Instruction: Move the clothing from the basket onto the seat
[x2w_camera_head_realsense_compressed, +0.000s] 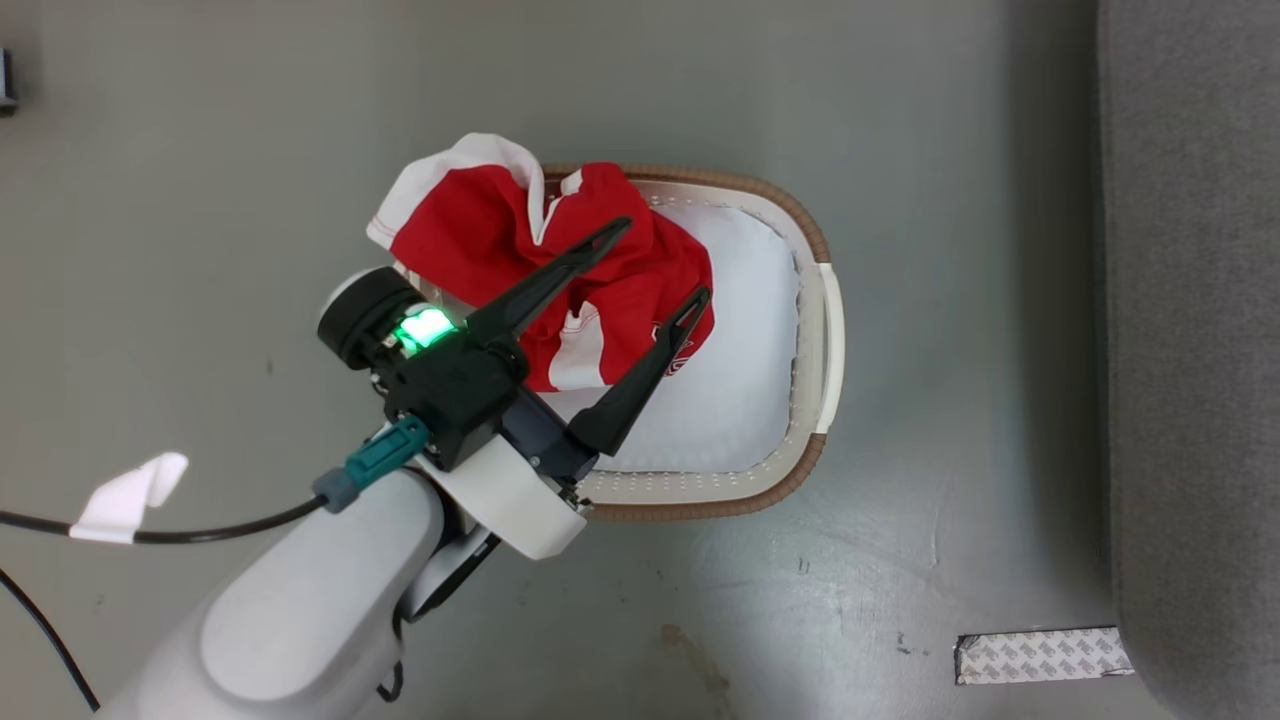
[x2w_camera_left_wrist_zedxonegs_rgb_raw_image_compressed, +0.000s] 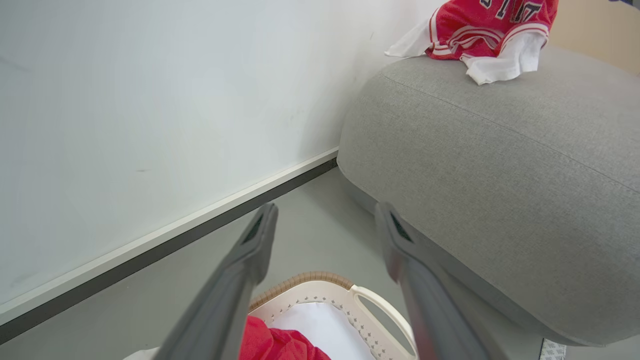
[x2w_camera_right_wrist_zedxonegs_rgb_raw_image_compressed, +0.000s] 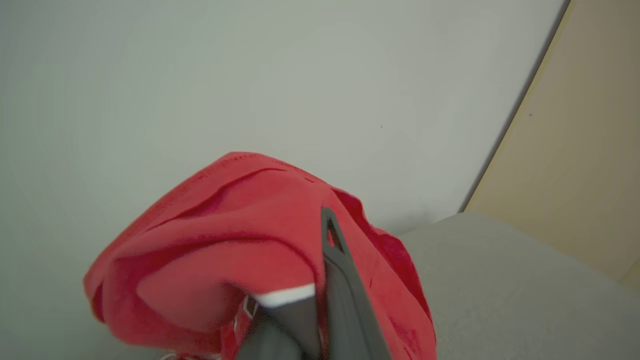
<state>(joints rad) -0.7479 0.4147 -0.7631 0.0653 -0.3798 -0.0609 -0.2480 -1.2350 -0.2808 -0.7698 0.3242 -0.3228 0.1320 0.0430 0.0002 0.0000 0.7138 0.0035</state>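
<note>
Left gripper is spread wide, long dark fingers hanging over a crumpled red garment with white trim that spills over the brown woven-look rim of the cream perforated plastic basket. Right gripper is pinched tight on a soft red cloth with a thin white stripe, and the light grey nubby seat shows past it. The red jersey hangs from it over the rounded seat, but its dark white-edged lettering is cut off so I can't read it, and the grey print on the tape patch on the floor is too small to read.
</note>
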